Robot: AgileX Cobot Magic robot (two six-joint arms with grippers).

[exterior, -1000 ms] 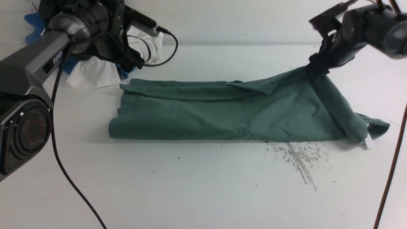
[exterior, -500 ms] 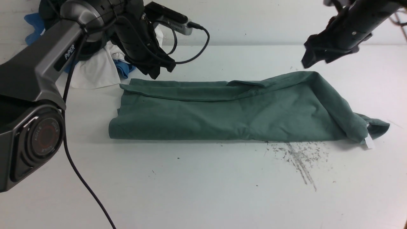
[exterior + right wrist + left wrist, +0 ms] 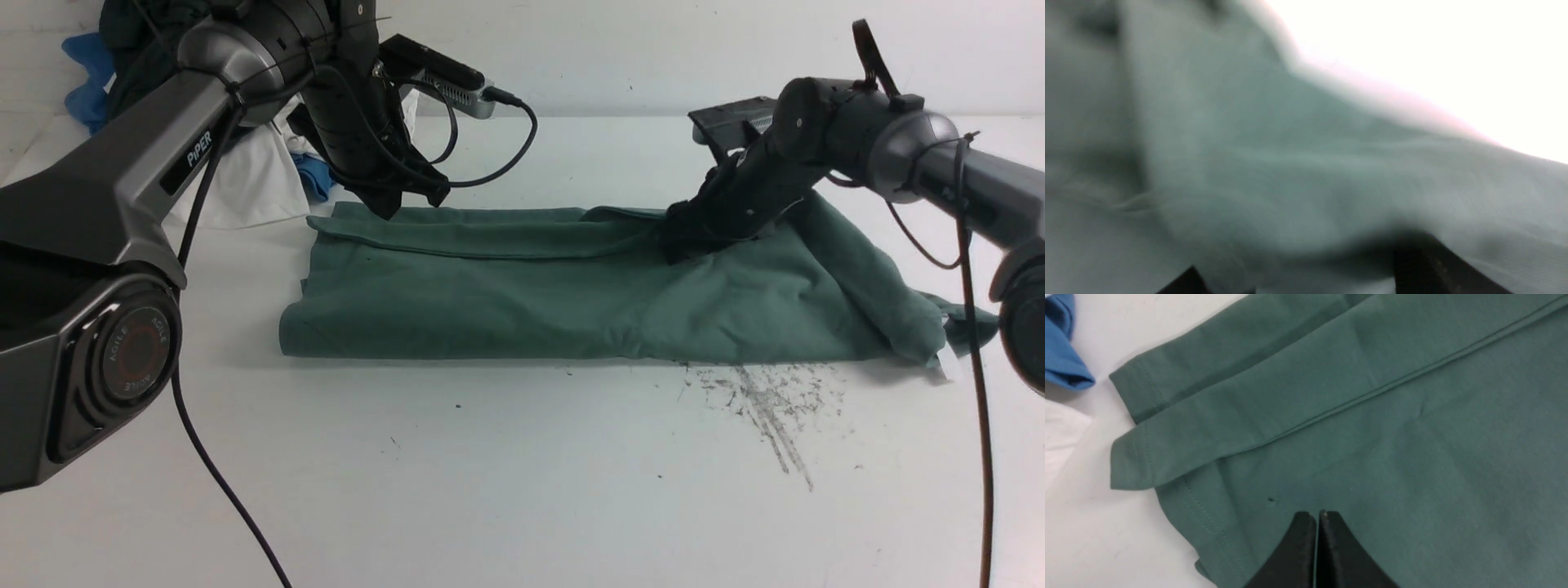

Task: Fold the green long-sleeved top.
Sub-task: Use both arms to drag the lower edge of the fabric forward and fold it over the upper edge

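Note:
The green long-sleeved top [image 3: 571,286] lies on the white table as a long folded strip, with a white label [image 3: 947,363] at its right end. My left gripper [image 3: 408,198] is shut and empty, just above the top's far left corner; in the left wrist view its tips [image 3: 1316,515] hang over the green cloth [image 3: 1372,416] near the hem. My right gripper [image 3: 678,238] is down on the far fold of the top, right of the middle. In the blurred right wrist view its jaws [image 3: 1306,281] stand wide apart over bulging green cloth [image 3: 1290,183].
A pile of other clothes lies at the back left: a white garment [image 3: 237,184], blue cloth [image 3: 314,175] and a dark garment [image 3: 147,33]. Black scuff marks [image 3: 767,400] mark the table in front of the top. The left arm's cable [image 3: 490,155] hangs down at the near left.
My right gripper let go of the top's raised far right edge, then swung left and down onto the fold. My left gripper moved right from the clothes pile to the top's corner.

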